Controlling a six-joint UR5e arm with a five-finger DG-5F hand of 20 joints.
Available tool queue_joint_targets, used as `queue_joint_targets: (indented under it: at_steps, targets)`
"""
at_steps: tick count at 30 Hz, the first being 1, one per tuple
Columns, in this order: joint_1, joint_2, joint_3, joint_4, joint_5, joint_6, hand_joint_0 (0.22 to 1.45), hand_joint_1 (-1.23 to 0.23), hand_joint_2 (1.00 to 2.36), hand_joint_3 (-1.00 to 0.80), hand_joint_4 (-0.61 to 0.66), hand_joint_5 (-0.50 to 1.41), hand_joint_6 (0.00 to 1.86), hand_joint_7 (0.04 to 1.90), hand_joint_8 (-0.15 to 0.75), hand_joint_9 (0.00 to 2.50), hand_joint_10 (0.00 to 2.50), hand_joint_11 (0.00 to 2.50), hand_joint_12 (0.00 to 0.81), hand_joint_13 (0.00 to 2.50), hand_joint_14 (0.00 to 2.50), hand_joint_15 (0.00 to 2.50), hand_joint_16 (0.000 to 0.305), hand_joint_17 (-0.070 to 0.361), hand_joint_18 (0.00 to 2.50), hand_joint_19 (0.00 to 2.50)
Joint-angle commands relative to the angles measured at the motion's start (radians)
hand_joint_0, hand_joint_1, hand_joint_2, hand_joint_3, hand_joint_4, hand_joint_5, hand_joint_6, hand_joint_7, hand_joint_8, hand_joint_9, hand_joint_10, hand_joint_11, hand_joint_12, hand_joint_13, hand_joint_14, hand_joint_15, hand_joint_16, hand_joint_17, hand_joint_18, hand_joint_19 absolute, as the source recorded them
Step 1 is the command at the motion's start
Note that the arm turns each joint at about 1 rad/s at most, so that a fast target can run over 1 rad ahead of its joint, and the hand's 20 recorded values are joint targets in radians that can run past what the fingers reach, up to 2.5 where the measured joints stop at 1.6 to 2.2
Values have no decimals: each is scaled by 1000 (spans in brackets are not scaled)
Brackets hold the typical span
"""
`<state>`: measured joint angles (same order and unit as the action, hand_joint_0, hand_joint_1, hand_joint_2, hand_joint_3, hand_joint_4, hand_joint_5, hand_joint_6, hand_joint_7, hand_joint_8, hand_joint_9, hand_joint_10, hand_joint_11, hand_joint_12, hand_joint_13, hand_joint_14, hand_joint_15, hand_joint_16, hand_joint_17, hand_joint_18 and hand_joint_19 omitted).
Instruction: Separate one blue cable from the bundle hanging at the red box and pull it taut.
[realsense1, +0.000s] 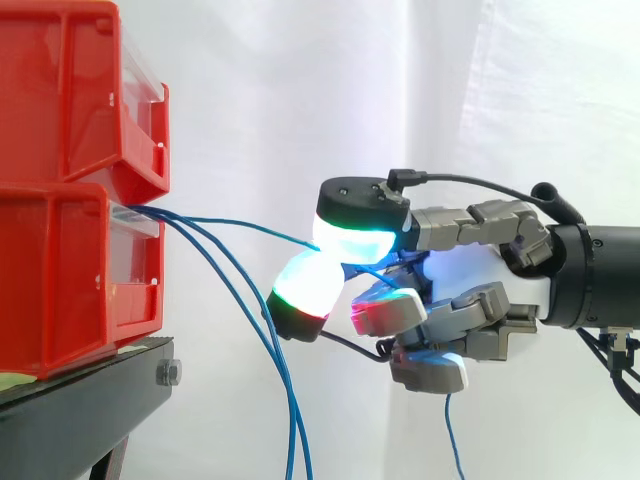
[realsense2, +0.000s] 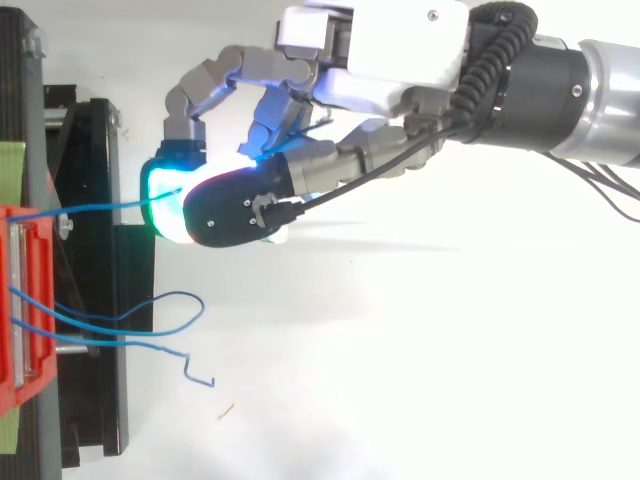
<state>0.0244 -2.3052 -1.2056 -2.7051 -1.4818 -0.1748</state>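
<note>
The robot hand (realsense1: 478, 268) pinches one blue cable (realsense1: 250, 226), which runs nearly straight to the red box (realsense1: 60, 270) at its nine o'clock.

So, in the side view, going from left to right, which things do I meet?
From the left: red bins → blue cables → hand, pinching one of the blue cables → arm.

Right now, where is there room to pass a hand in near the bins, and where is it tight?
Free: above the taut blue cable, between the upper red bin and the hand. Also, in the top view, the white ground right of the loose blue cables. Crowded: under the taut cable, where the loose ones droop past the black stand.
</note>
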Motion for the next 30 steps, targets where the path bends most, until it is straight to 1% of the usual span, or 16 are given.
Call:
queue_joint_targets:
  at_steps: [1,5,6,7,8,9,12,14,16,17,18,21,22,23,24,30]
  targets:
    - [0,1,0,1,8,0,605,-716,1225,-45,253,-170,849,849,436,1151,221,1154,434,1444,1558,1033,64,144,1426,893]
    - [3,0,0,1,9,-3,606,-740,1191,-36,271,-173,863,844,442,1122,285,1111,438,1431,1580,1043,65,145,1428,903]
    - [3,0,0,1,9,-3,621,-751,1004,-71,267,-176,863,876,437,1109,257,1125,429,1411,1593,1043,64,143,1412,915]
    - [3,0,0,1,9,-3,585,-713,1008,-237,256,-179,863,893,422,1107,198,1175,414,1394,1586,1059,61,137,1383,944]
    - [5,0,1,1,9,-3,574,-686,1009,-299,241,-180,864,887,404,1108,121,1236,396,1370,1575,1093,58,130,1345,971]
    - [3,0,0,1,9,-3,551,-613,1006,-407,224,-179,861,912,375,1114,2,1335,367,1339,1549,1130,51,116,1286,1018]
    - [5,0,1,1,9,-5,554,-446,1002,-476,217,-160,848,955,380,1171,0,1349,364,1344,1562,1127,50,113,1294,1034]
    - [5,0,0,2,12,-5,601,-390,1004,-437,201,-150,848,996,365,1217,0,1403,356,1356,1557,1154,48,107,1293,1057]
    - [5,1,1,2,18,-5,623,-429,1011,-307,198,-148,851,973,380,1222,152,1349,373,1377,1586,1117,51,115,1344,1050]
    - [6,0,0,2,18,-5,623,-432,1011,-294,202,-148,852,968,378,1222,164,1339,375,1381,1590,1110,52,117,1352,1045]
    - [6,0,1,1,20,-5,624,-468,1010,-218,210,-149,850,946,404,1222,262,1270,399,1408,1616,1065,57,128,1406,1011]
    - [8,0,1,1,21,-5,621,-560,1003,-117,250,-156,845,889,438,1201,460,1174,429,1444,1642,1023,64,144,1472,957]
    - [8,0,1,1,21,-5,616,-659,1035,-52,264,-165,850,868,447,1168,595,1105,434,1443,1666,999,65,147,1492,937]
    - [8,0,0,1,21,-5,612,-674,1077,-47,261,-167,855,854,447,1156,629,1091,439,1444,1667,1001,65,147,1493,937]
    - [9,0,0,1,21,-5,596,-691,1179,-54,263,-169,858,855,445,1147,681,1056,440,1442,1673,1002,66,148,1495,928]
    - [11,0,0,1,21,-5,584,-719,1235,-37,269,-172,875,826,450,1083,837,1008,448,1418,1713,972,66,150,1483,924]
